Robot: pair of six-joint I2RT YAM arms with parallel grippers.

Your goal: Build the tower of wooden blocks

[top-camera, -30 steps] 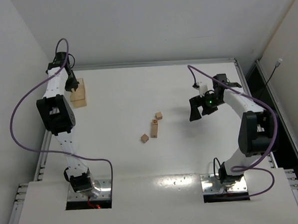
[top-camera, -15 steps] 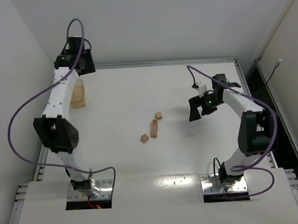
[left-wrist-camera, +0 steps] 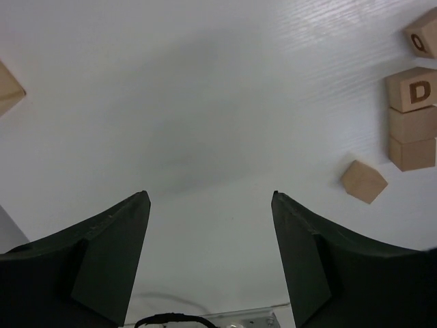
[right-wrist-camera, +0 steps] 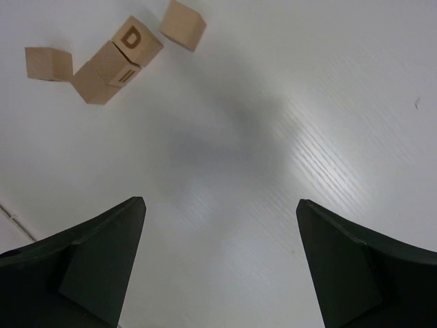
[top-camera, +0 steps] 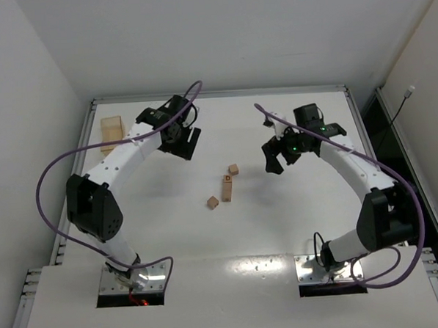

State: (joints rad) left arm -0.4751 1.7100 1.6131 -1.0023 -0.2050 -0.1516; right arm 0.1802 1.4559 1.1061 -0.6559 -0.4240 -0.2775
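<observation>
The wood block tower [top-camera: 226, 187] is a short column of three light-tan cubes in the middle of the table, its end cube marked D. It shows at the right edge of the left wrist view [left-wrist-camera: 412, 119] and at the upper left of the right wrist view [right-wrist-camera: 113, 60]. One loose cube [top-camera: 234, 169] lies just behind it and another loose cube [top-camera: 213, 202] in front to the left. My left gripper [top-camera: 187, 145] hovers open to the tower's back left, holding nothing [left-wrist-camera: 208, 198]. Back right of the tower, my right gripper [top-camera: 272, 160] is also open and holds nothing [right-wrist-camera: 220, 201].
A flat tan tray [top-camera: 112, 129] lies at the table's far left edge; its corner shows in the left wrist view [left-wrist-camera: 8, 89]. A raised rail [top-camera: 223, 94] borders the table's back, with walls close on the left and behind.
My left arm swung from the tray at the far left toward the table's middle, and its gripper opened. My right gripper moved left toward the blocks and narrowed slightly.
</observation>
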